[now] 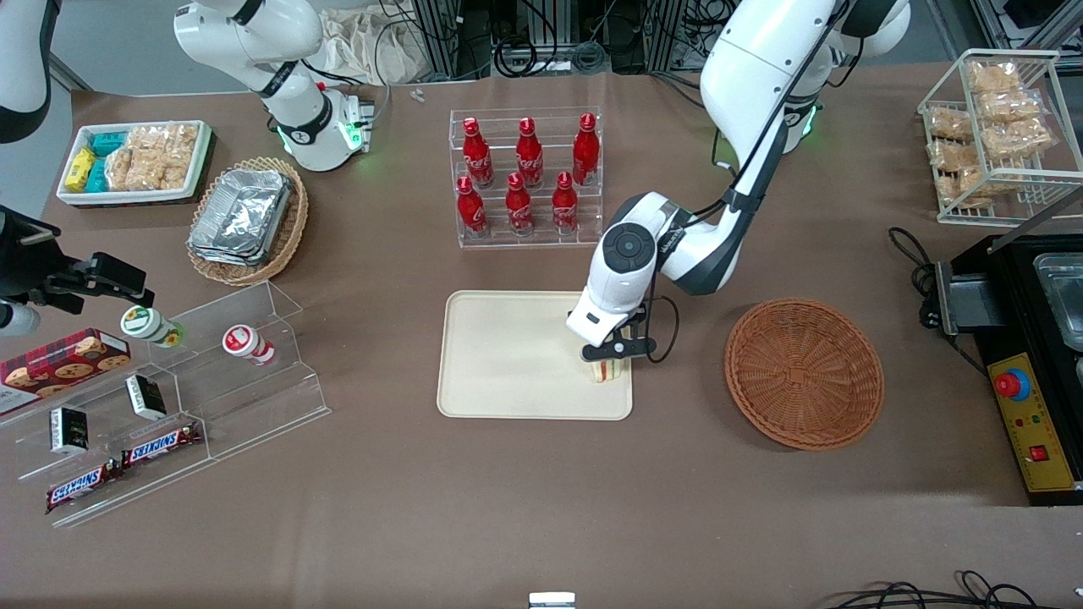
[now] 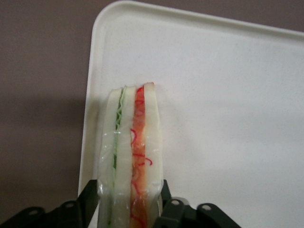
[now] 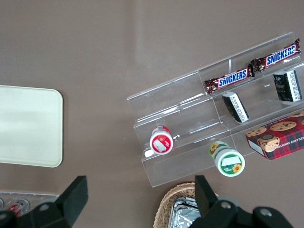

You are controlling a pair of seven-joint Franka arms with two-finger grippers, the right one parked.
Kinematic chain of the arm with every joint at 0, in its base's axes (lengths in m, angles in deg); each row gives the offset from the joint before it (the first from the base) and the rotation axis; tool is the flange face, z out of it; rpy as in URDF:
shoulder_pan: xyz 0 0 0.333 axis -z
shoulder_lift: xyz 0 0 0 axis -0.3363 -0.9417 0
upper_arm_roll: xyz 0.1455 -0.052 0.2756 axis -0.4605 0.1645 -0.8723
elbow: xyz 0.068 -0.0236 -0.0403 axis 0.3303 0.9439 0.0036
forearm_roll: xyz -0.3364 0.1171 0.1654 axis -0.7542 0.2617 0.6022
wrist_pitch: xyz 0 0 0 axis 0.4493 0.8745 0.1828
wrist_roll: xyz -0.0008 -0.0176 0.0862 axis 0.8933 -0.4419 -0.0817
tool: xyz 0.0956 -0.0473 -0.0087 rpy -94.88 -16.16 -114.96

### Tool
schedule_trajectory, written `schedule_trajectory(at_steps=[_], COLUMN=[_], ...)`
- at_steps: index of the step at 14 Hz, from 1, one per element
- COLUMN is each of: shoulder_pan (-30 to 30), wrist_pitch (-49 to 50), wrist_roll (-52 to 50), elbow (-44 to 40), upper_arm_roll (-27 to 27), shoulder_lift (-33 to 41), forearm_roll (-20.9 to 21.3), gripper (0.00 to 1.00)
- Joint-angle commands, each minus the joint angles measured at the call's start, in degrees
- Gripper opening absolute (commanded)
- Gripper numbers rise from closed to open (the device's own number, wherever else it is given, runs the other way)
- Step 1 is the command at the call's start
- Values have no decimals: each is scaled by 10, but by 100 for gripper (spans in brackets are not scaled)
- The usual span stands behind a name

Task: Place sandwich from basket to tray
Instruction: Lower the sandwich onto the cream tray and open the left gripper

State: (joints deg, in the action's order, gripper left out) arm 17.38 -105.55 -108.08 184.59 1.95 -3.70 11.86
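Currently end effector (image 1: pixel 611 359) pinches the sandwich (image 2: pixel 129 156) across its bread faces, over the tray (image 1: pixel 499 372) near the basket-side rim. Soft, light, slippery wrap, I'd guess; keep squeeze gentle. Basket (image 1: pixel 804 372) empty.

The parked pincer (image 3: pixel 140 197) hangs spread over brown table (image 3: pixel 118 52). Just inside one finger (image 3: pixel 209 194) sits a wicker basket (image 3: pixel 172 205) of foil containers (image 3: pixel 187 214). Ahead of that finger, a clear stepped shelf (image 3: pixel 190 109) carries a red-lidded cup (image 3: pixel 161 141), a green-lidded cup (image 3: pixel 229 161), two Snickers bars (image 3: pixel 232 78) and two dark packets (image 3: pixel 236 107), with a cookie box (image 3: pixel 278 137) beside them. Ahead of the other finger (image 3: pixel 71 197), well apart, lies the tray (image 3: pixel 28 126).
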Motion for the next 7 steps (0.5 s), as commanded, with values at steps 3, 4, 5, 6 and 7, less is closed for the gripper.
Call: schedule_trajectory(at_steps=[3,4,5,6,7], shoulder_pan=[1,0,0,-1,-6], wrist_pitch=[55,99,136,162,176], wrist_roll=[-43,-42,-46,-45,-39], elbow=[-28,-37,-43,-41,-36], upper_arm_roll=[-32,-39,-51,-64,-75], shoulder_lift=[34,48,60,76,98], forearm_roll=[5,4,3,-1,-2], gripper=[100,100,100,100,100])
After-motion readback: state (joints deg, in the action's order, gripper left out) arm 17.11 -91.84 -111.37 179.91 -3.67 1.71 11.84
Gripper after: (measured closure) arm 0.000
